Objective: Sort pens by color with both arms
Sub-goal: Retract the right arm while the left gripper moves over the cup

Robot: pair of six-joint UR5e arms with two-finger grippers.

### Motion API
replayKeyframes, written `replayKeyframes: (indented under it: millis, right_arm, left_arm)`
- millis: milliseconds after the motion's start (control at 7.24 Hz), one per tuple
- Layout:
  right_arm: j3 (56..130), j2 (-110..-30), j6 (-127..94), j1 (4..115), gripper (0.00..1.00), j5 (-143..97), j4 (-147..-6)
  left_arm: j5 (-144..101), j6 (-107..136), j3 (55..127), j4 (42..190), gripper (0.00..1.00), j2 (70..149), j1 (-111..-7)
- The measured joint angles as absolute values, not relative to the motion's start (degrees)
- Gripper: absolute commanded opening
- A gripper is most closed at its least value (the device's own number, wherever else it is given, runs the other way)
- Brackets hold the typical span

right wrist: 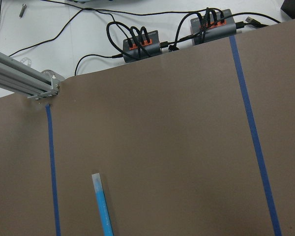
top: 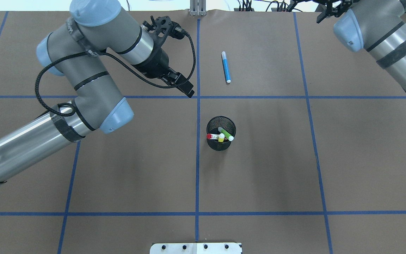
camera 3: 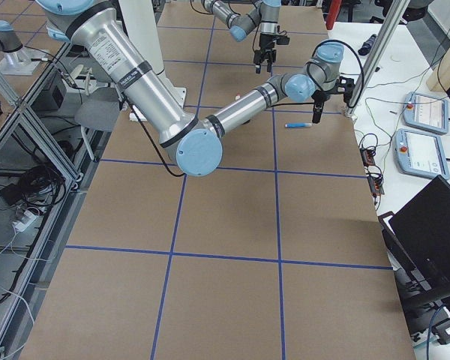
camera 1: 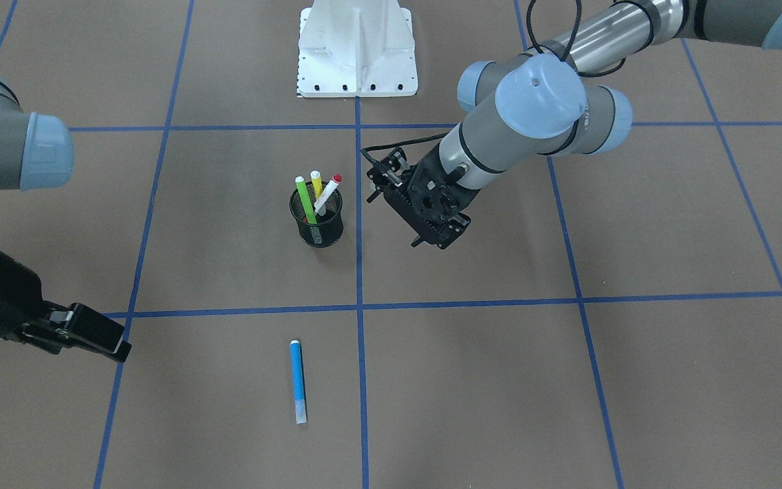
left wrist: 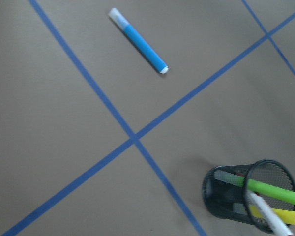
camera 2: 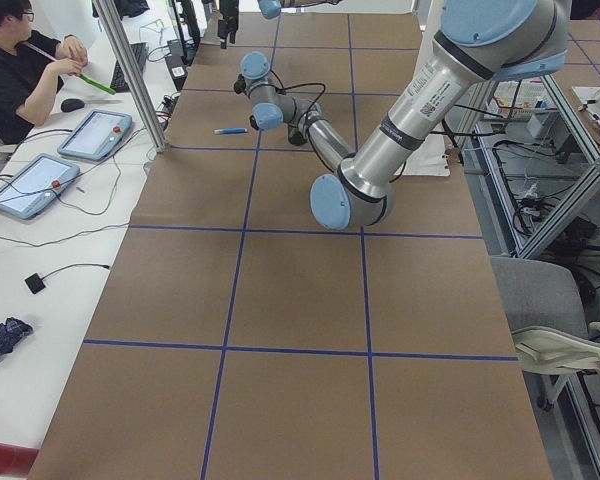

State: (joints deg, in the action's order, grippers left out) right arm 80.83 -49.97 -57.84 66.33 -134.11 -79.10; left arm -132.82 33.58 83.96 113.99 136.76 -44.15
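Note:
The blue pen (camera 1: 298,380) lies flat on the brown table on the far side, also in the overhead view (top: 226,67) and both wrist views (left wrist: 137,40) (right wrist: 102,206). The green pen (camera 1: 305,199), yellow pen (camera 1: 317,183) and white red-capped pen (camera 1: 328,193) stand in the black mesh cup (camera 1: 316,227) at the table's middle (top: 221,134). My left gripper (top: 188,90) hovers empty beside the cup, jaws apart (camera 1: 440,234). My right gripper (camera 1: 109,339) is empty, off to the side of the blue pen; it is open.
Blue tape lines (top: 198,141) divide the table into squares. The white pedestal base (camera 1: 357,51) stands at the robot's edge. Cable boxes (right wrist: 140,42) and a metal post (right wrist: 24,78) sit past the far edge. An operator (camera 2: 20,70) with tablets sits alongside.

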Motion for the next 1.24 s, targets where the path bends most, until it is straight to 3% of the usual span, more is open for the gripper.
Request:
replayKeyframes:
  millis: [415, 967, 1244]
  right_arm:
    - [80.66, -52.53, -57.75, 66.56, 1.0, -136.58, -79.29]
    - [80.5, -54.36, -57.74, 66.05, 1.0, -140.65, -81.54]
    - [80.44, -54.36, -57.74, 66.01, 1.0, -140.79, -81.64]
  left_arm:
    - [-135.81, 27.97, 81.88, 99.01, 0.98, 145.01, -42.25]
    - [-135.61, 26.9, 80.2, 97.09, 0.96, 145.42, -37.63]
    - [-134.45, 26.89, 79.97, 97.01, 0.83, 145.14, -36.38]
